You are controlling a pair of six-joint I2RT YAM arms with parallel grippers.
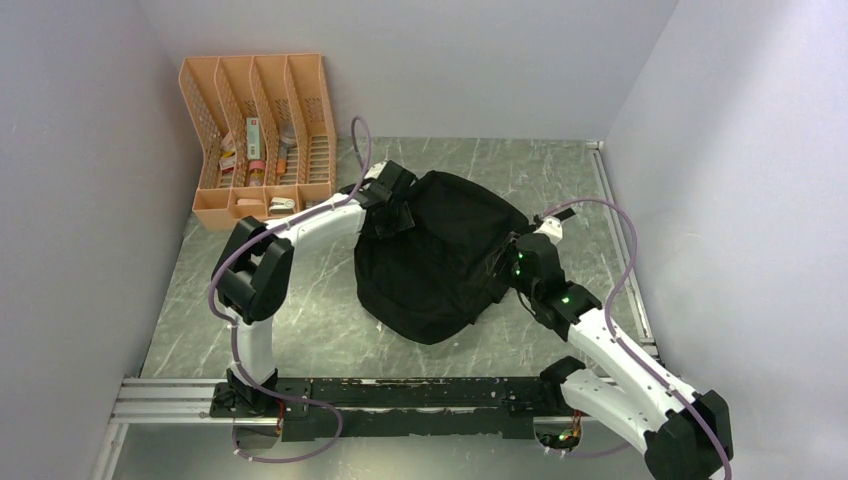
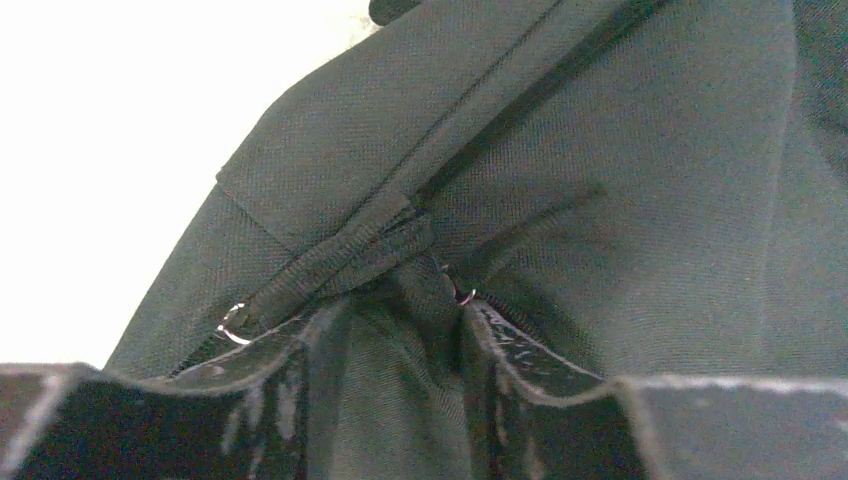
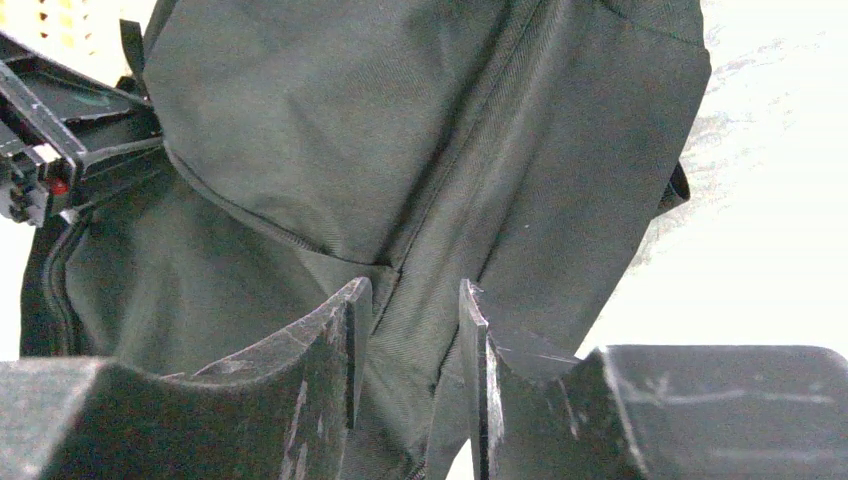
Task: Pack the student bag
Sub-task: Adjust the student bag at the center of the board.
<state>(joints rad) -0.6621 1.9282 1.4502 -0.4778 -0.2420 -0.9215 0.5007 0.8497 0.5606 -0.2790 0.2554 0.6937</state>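
Pale grey walls [image 1: 80,150]; green-grey marbled tabletop [image 1: 330,330].

Large rounded black fabric student bag [image 1: 440,260], slumped, creased.

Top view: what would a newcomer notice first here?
The black bag slumps at centre, with the left gripper and right gripper each straddling a fold of its fabric from opposite sides. Next comes the orange organiser in the far-left corner, holding small items.

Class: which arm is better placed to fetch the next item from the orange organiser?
Likely left. The left gripper is at the student bag edge nearest the orange organiser; the right gripper is across it, bag fabric between its fingers.
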